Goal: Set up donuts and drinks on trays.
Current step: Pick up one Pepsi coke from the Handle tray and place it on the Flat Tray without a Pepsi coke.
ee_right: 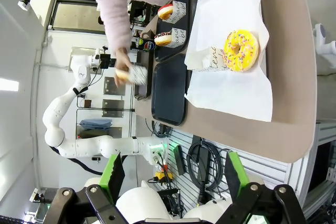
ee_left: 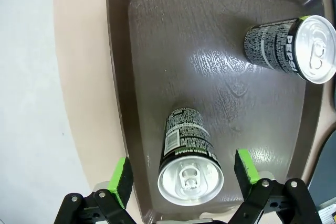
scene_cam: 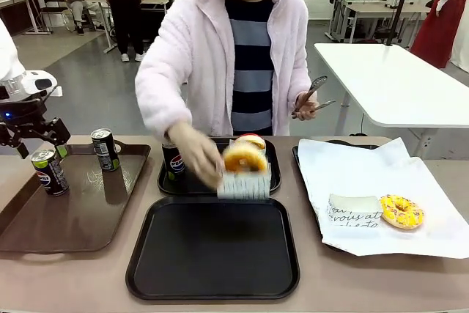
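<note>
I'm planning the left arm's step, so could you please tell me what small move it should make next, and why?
Probably lower the left gripper straight down and close on the can: its open pads line up either side of that can, which stands upright on the brown tray, and nothing is held.

Brown tray (scene_cam: 80, 218) left, white paper sheet (scene_cam: 352, 166) right, perhaps tongs (scene_cam: 316, 93) behind.

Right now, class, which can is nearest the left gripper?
The can at the brown tray's near left edge, right below the open left gripper; the other two stand farther off.
</note>
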